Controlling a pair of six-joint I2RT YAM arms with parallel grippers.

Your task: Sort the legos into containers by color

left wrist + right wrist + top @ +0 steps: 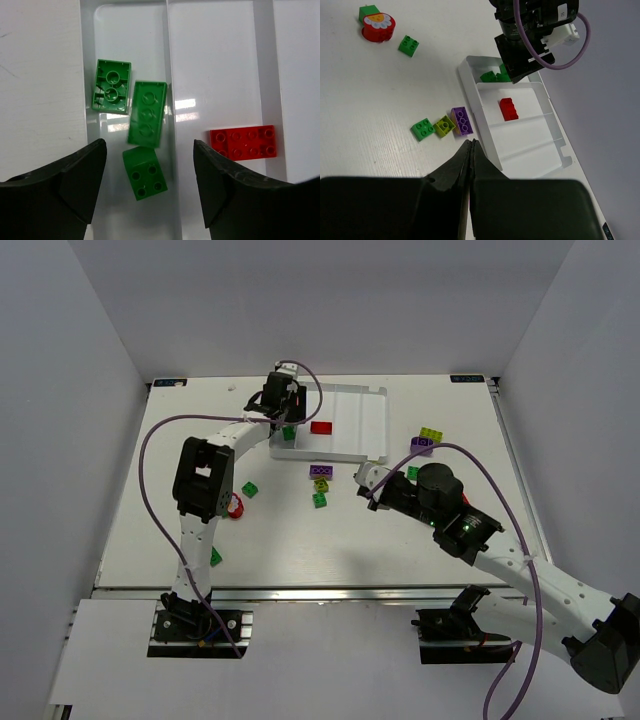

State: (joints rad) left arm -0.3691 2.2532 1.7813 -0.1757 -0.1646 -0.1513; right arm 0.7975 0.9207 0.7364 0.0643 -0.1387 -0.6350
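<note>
The white tray (370,415) lies at the back middle. Three green legos (146,114) lie in its leftmost compartment, and a red lego (243,142) lies in the one beside it. My left gripper (285,412) hangs open and empty over the green ones (149,150). My right gripper (359,477) is shut on nothing, just in front of the tray (471,143). A purple lego (461,120), a yellow-green one (444,125) and a green one (423,128) lie together on the table left of its tip.
A round red flower piece (235,506) sits by the left arm, with green legos at the middle left (249,489) and front left (215,557). Right of the tray lie a yellow-green (431,434), a purple (421,445) and a green lego (412,472).
</note>
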